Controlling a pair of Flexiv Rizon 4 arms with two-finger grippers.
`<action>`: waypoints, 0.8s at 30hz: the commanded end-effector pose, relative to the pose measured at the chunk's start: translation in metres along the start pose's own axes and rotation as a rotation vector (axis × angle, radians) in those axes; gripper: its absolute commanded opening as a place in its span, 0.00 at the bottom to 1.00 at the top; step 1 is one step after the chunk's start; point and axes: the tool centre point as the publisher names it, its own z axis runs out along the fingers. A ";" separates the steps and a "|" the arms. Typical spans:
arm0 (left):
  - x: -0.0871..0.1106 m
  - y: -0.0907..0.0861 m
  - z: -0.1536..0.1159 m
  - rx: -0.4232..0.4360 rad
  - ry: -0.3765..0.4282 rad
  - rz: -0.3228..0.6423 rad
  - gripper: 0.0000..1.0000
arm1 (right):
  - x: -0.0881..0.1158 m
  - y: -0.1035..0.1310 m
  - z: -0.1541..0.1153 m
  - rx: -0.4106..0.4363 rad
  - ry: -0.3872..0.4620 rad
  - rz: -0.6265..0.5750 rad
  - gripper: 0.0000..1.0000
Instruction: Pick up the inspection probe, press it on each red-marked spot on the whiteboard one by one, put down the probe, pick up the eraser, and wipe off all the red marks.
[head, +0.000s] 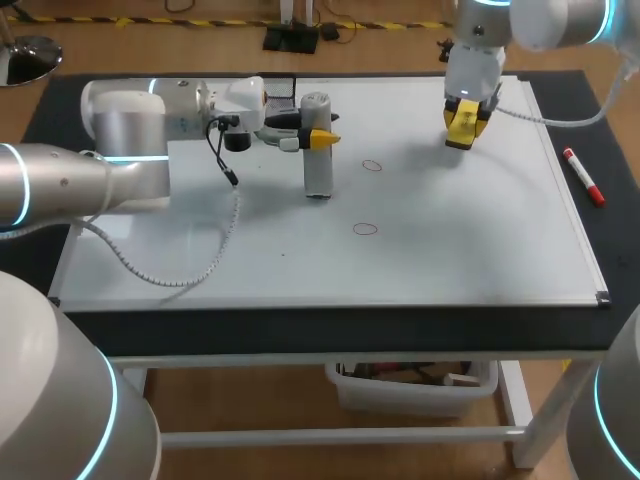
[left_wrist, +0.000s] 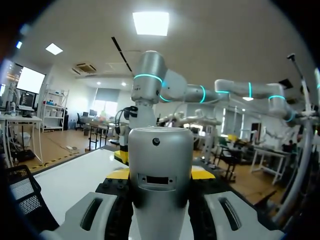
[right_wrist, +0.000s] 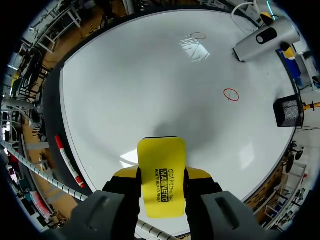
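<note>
Left gripper (head: 322, 137) pinches the inspection probe (head: 317, 165), upright left of centre on the whiteboard (head: 450, 240); right gripper (head: 466, 128) clamps the yellow eraser (right_wrist: 161, 175) at upper right; lower it flat, then sweep fully across the upper red circle (head: 372, 165) and the lower red circle (head: 365, 229).

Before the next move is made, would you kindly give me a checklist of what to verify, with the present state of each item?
1. Left hand shut on the probe: ok, the probe is upright between its fingers.
2. Probe on a red mark: not ok, it stands beside the nearer red circle, not on it.
3. Second circle unwiped on the whiteboard: ok.
4. Right hand shut on the eraser: ok.
5. Eraser clear of the whiteboard: ok.
6. Marker out of the way: ok, it lies by the whiteboard's right edge.
</note>
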 end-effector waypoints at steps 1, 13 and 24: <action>-0.004 0.001 0.001 0.001 0.020 -0.003 0.00 | 0.001 -0.001 -0.002 0.001 0.004 -0.002 0.00; -0.003 0.003 0.001 -0.010 0.029 -0.011 0.00 | 0.001 -0.001 -0.002 0.001 0.004 -0.002 0.00; 0.001 -0.002 -0.001 -0.017 0.015 0.019 0.00 | 0.001 -0.001 -0.002 0.001 0.004 -0.002 0.00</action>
